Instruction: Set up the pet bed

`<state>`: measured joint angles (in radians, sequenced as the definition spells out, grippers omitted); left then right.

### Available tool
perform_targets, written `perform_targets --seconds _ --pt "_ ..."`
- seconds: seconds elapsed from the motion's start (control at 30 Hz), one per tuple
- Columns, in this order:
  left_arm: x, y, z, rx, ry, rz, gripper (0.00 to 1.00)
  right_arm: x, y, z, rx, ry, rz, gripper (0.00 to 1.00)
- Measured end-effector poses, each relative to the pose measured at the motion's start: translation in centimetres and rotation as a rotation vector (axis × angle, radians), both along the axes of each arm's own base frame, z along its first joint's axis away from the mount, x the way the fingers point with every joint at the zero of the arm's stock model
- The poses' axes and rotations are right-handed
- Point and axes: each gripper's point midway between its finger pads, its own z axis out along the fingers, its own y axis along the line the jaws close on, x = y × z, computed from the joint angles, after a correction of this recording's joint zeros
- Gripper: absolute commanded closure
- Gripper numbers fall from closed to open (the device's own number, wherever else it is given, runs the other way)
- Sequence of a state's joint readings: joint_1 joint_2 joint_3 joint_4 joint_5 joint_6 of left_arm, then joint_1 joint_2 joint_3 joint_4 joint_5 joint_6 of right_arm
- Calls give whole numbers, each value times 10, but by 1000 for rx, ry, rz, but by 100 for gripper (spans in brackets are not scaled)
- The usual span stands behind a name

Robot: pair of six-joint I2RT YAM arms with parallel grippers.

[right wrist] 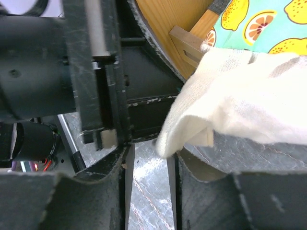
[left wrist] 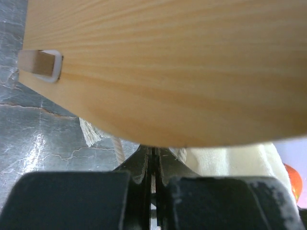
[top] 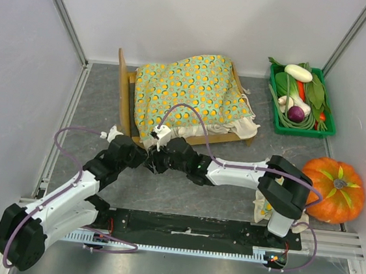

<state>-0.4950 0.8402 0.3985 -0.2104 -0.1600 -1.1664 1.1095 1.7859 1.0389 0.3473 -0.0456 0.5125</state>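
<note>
- The pet bed [top: 123,95] stands at the back middle of the grey table [top: 183,199]. Its tall headboard is on the left side in the top view.
- A green blanket [top: 191,89] with orange dots lies over the bed and covers most of the frame. Cream cloth [right wrist: 240,96] hangs out below it at the near side.
- Both arms reach to the near left corner of the bed, just beside the lower end of the headboard, and their tips almost meet there.
- The left gripper [left wrist: 153,154] is closed. Its two fingers [left wrist: 143,165] are pressed together with only a hairline between them, directly under the rounded edge of the headboard.
- A thin pale line shows in that hairline, but I cannot tell if it is something pinched. A pale cord and the cream cloth hang just beside the fingers.
- The right gripper [right wrist: 149,160] is a little open, with a narrow gap through which the table shows.
- The corner of the cream cloth hangs just at the top of that gap, near one of the fingers [right wrist: 121,191]. The cloth is not clamped, and I cannot tell if it touches the fingertip.
- A green crate [top: 273,123] of vegetables is at the back right, and a pumpkin [top: 334,189] lies near the right arm.
</note>
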Motion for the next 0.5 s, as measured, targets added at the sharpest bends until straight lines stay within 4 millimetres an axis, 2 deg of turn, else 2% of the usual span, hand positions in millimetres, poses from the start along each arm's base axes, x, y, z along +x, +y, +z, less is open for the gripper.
perform_targets --seconds 0.13,0.37,0.5 --pt "0 -7 -4 -6 14 -32 98 -4 -9 10 -1 -22 10 52" --pt "1 -8 -6 -5 18 -35 98 -9 -24 33 21 -68 14 50" --pt "1 -8 -6 -6 18 -35 98 -10 -41 31 3 -76 -19 50"
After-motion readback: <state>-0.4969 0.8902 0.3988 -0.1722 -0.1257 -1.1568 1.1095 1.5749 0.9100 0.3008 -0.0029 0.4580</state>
